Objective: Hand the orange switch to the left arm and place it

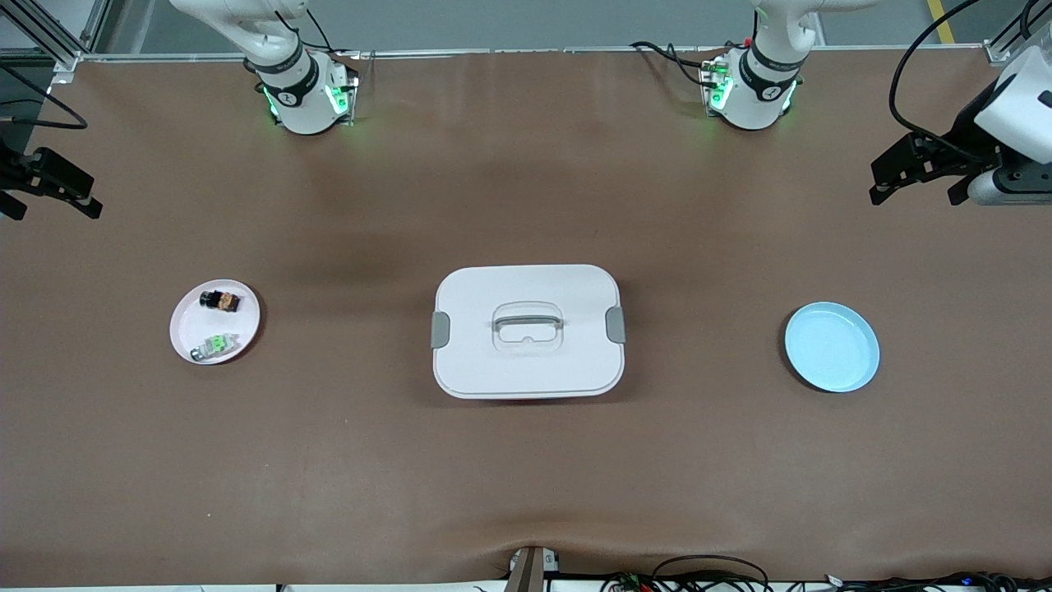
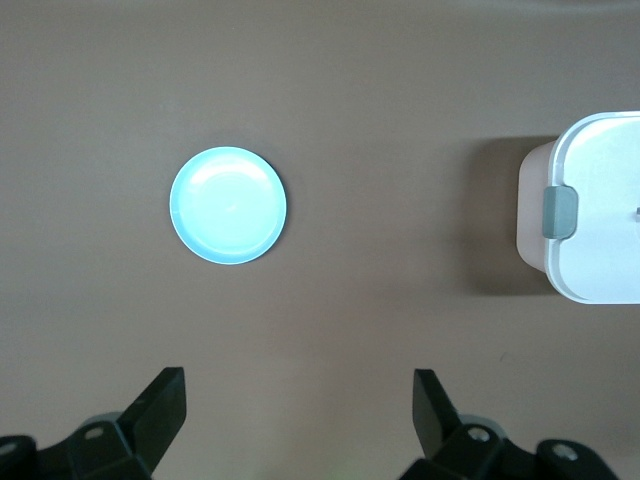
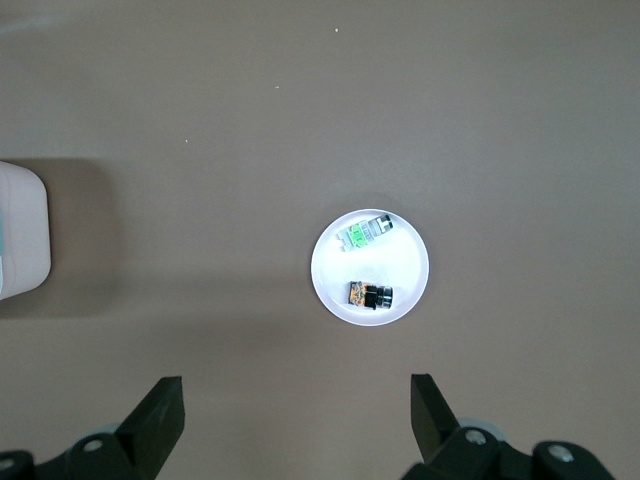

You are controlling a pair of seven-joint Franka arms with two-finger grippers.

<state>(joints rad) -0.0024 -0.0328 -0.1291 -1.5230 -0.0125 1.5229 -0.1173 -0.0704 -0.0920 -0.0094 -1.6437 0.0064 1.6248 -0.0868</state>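
Note:
The orange switch (image 1: 220, 301) (image 3: 368, 295) lies on a small white plate (image 1: 189, 327) (image 3: 402, 262) toward the right arm's end of the table. The white box (image 1: 526, 362) (image 2: 600, 230) stands in the middle of the table, lid on and latches shut. My right gripper (image 1: 56, 205) (image 3: 297, 400) hangs open and empty over bare table at its own end, high above and apart from the white plate. Over the table's other end my left gripper (image 1: 914, 197) (image 2: 300, 400) is also open with nothing in it, up in the air near a light blue plate (image 1: 832, 347) (image 2: 228, 205).
A small clear-grey component with a green top (image 1: 215, 345) (image 3: 364, 233) shares the white plate with the switch, nearer to the front camera. The blue plate holds nothing. One corner of the box (image 3: 20, 235) shows in the right wrist view. Brown table cover spreads around everything.

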